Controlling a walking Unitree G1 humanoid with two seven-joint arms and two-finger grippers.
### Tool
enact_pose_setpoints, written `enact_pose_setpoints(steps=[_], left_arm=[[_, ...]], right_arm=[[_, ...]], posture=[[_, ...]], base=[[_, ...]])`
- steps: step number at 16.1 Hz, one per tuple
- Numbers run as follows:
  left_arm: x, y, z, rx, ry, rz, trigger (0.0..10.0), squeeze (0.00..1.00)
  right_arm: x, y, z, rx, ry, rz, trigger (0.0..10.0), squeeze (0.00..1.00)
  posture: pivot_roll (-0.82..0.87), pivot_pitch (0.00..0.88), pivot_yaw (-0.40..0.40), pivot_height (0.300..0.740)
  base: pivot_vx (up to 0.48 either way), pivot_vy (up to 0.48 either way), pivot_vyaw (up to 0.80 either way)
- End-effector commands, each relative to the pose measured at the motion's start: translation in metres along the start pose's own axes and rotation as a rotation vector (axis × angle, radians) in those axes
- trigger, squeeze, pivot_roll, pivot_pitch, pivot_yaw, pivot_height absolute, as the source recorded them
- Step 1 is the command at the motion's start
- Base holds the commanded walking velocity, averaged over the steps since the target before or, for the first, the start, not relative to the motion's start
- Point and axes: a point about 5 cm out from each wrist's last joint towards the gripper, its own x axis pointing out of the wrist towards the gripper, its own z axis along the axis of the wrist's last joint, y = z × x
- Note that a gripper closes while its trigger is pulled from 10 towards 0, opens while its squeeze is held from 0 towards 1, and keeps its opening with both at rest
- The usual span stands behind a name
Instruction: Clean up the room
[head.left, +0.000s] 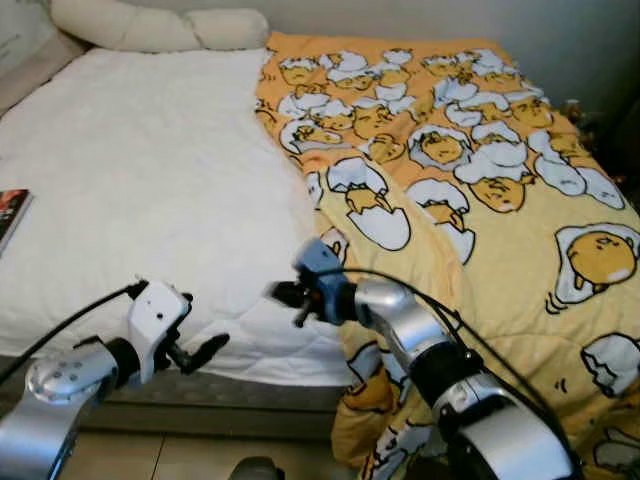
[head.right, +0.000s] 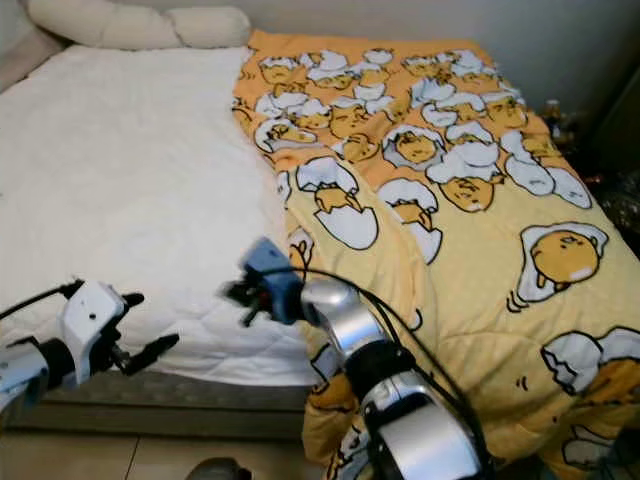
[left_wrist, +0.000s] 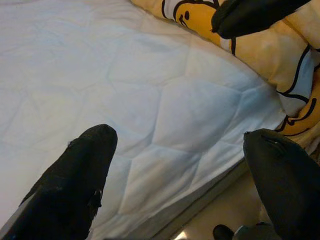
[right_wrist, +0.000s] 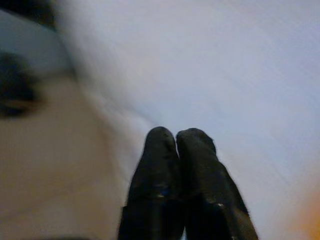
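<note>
The yellow blanket (head.left: 470, 200) with its egg cartoons covers only the right half of the bed, its near end spilling over the foot toward the floor, while the white mattress (head.left: 140, 190) lies bare on the left. The job in hand looks like spreading it across.

The right gripper (head.left: 283, 296) hovers at the blanket's inner edge near the foot, fingers pressed together on nothing I can see. The left gripper (head.left: 205, 350) waits by the mattress corner, spread wide. I'd say the right one should part its fingers, pinch the blanket's edge rather than the mattress cover, and pull low and steady leftward.

A pillow (head.left: 150, 25) sits at the head, a book (head.left: 12, 212) at the left edge.
</note>
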Motion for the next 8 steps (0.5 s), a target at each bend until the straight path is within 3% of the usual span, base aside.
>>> enact_pose_setpoints(steps=[1, 3, 4, 8], left_arm=[[0.002, -0.005, 0.003, 0.006, -0.013, -0.004, 10.0, 0.00], [0.006, -0.010, 0.005, 0.002, -0.025, -0.020, 10.0, 0.00], [0.013, -0.018, 0.010, 0.000, -0.049, -0.046, 10.0, 0.00], [0.024, -0.025, 0.023, -0.003, -0.103, -0.074, 10.0, 0.00]], right_arm=[[-0.011, -0.021, -0.014, 0.043, 0.061, -0.181, 10.0, 1.00], [-0.022, -0.037, -0.023, 0.092, 0.082, -0.337, 10.0, 1.00], [-0.045, -0.062, -0.034, 0.118, 0.122, -0.564, 10.0, 1.00], [-0.073, -0.089, -0.048, 0.202, 0.137, -0.775, 10.0, 1.00]], posture=[[0.27, 0.000, 0.011, 0.740], [0.26, 0.000, 0.015, 0.740], [0.25, 0.000, 0.024, 0.740], [0.26, 0.000, 0.026, 0.740]], base=[[0.000, 0.000, 0.00], [0.000, 0.000, 0.00], [0.000, 0.000, 0.00], [0.000, 0.000, 0.00]])
